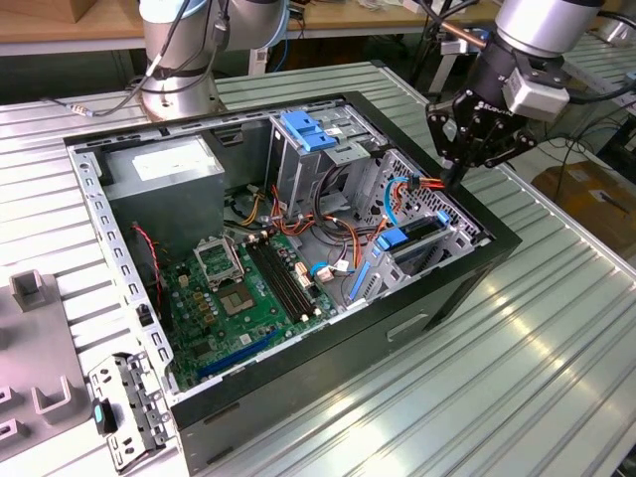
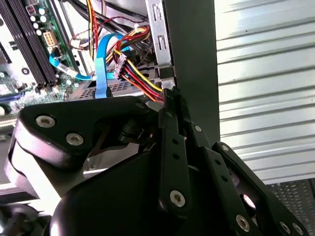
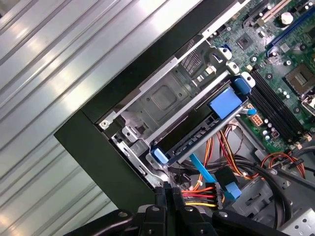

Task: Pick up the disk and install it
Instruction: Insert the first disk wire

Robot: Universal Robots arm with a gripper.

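One gripper (image 1: 459, 179) works this scene, sitting in the upper right of the exterior view, tip at the rim of the open computer case (image 1: 298, 393), at the bundle of coloured power wires (image 1: 427, 185). Fingers read as nearly closed on the wire bundle (both wrist views show the coloured wires running to the two black fingertips (image 3: 170, 194)).

The disk (image 1: 417, 238) sits in the drive cage at the right centre of the exterior view, below and slightly left of the gripper in frame, near but apart from it. It lies tilted in its bay, dark body edged by blue rails, one blue tab (image 1: 394, 239) facing the motherboard (image 1: 248, 298).

In the first wrist view the disk (image 3: 197, 135) runs diagonally from lower left of centre up toward the right, blue handle (image 3: 225, 103) at its upper end, blue rail tip (image 3: 160, 156) at the lower end nearest the fingertips. Long axis therefore points away from the gripper toward the board.

Judgement: the lower rail end is the closest part; whether the disk is fully seated cannot be told.

A blue cable (image 2: 102, 69) and the wire bundle (image 2: 133, 73) lie between fingertips and disk in the second wrist view.
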